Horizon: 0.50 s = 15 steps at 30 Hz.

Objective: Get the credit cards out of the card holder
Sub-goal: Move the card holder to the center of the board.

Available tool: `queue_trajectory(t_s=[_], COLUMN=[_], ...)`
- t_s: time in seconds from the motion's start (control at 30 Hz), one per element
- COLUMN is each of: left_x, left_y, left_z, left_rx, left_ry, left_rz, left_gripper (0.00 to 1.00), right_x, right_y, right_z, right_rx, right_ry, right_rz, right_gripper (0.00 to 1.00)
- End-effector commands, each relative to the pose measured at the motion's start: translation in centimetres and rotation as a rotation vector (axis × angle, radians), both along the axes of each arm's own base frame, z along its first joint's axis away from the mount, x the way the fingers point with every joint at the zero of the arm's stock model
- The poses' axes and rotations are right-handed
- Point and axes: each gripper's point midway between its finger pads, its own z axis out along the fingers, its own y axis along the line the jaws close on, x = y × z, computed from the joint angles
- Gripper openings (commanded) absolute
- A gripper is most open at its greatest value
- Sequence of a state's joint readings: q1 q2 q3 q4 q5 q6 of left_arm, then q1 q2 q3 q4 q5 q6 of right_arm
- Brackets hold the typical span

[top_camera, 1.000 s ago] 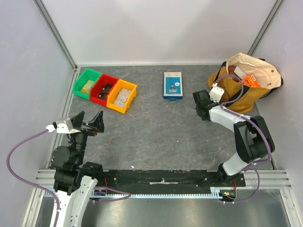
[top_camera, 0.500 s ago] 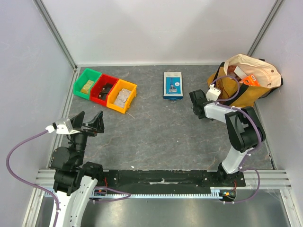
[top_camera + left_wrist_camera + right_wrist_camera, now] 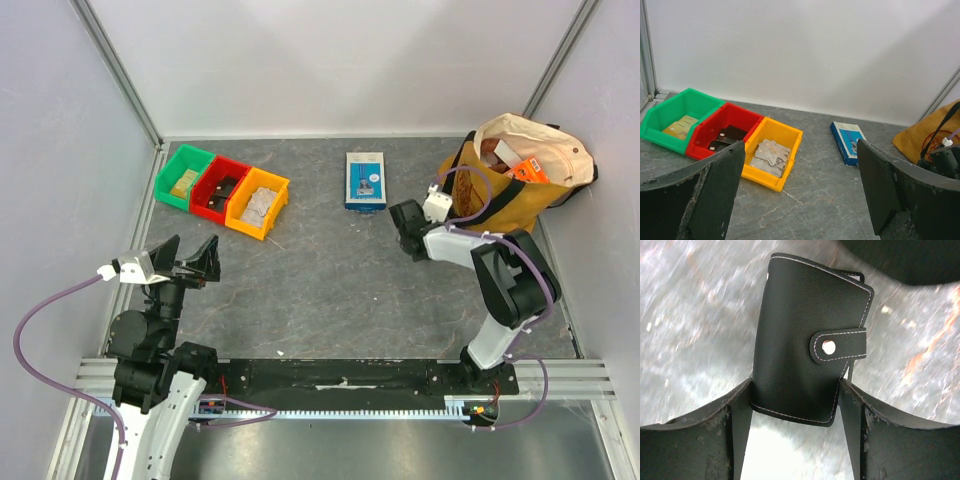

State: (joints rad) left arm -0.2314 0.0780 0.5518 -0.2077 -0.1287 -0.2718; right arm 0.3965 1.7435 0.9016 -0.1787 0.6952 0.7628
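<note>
The card holder [image 3: 807, 345] is a black leather-like folder with white stitching, held closed by a snap strap. It lies on the grey table in the right wrist view. My right gripper [image 3: 796, 389] has a finger against each long edge of its near end, shut on it. From above, the right gripper [image 3: 405, 222] points down at the table and covers the holder. The credit cards are hidden inside the closed holder. At the near left, my left gripper [image 3: 190, 258] is raised and open, with nothing between its fingers [image 3: 722, 175].
A blue-and-white box [image 3: 365, 180] lies at the back middle. Green [image 3: 183, 178], red [image 3: 220, 190] and yellow [image 3: 258, 203] bins holding loose flat cards stand in a row at the back left. A tan cloth bag [image 3: 520, 175] slumps at the back right, close behind the right arm.
My right gripper has moved left, away from the bag, and its jaws have closed in onto the card holder's edges. The left arm has not moved.
</note>
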Motion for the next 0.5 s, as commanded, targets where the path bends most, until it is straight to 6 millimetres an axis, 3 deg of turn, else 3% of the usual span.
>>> queue_trajectory(t_s=[0.0, 0.3, 0.4, 0.47], left_x=[0.1, 0.1, 0.3, 0.3], left_y=[0.1, 0.0, -0.1, -0.2], left_z=[0.4, 0.3, 0.1, 0.2], left_rx=[-0.005, -0.001, 0.002, 0.002], left_ry=[-0.015, -0.01, -0.003, -0.001], left_rz=[0.007, 0.003, -0.001, -0.008], left_gripper=[0.97, 0.97, 0.97, 0.97], right_x=[-3.0, -12.0, -14.6, -15.4], right_y=[3.9, 15.3, 18.1, 19.2], right_z=[-0.4, -0.5, 0.0, 0.9], right_rx=[0.055, 0.086, 0.117, 0.148], right_ry=[0.034, 0.115, 0.134, 0.137], right_rz=[0.12, 0.499, 0.606, 0.655], right_gripper=[0.71, 0.74, 0.83, 0.98])
